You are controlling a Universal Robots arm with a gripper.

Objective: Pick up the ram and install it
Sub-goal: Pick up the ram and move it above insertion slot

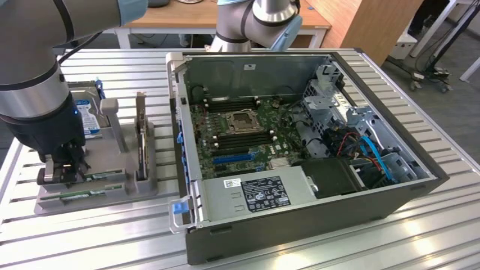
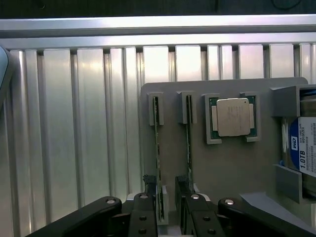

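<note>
Two rams stand on edge in the slots of a grey holder (image 2: 232, 168). My gripper (image 2: 166, 200) is open and low over one end of the holder. Its fingers (image 2: 148, 205) straddle one ram (image 2: 157, 148), with a gap on each side. The second ram (image 2: 188, 143) runs beside the other finger, outside the jaws. In the exterior view the gripper (image 1: 64, 169) hangs over the front of the holder (image 1: 112, 146) at the exterior view's left, with a ram (image 1: 105, 176) at finger level. The open computer case (image 1: 300, 140) shows its motherboard (image 1: 240, 129).
A processor chip (image 2: 232, 117) and a blue-labelled hard drive (image 2: 302, 150) sit in the same holder. An upright expansion card (image 1: 140, 135) stands between the gripper and the case wall. The ribbed metal table (image 1: 420, 225) runs to an edge at the exterior view's left.
</note>
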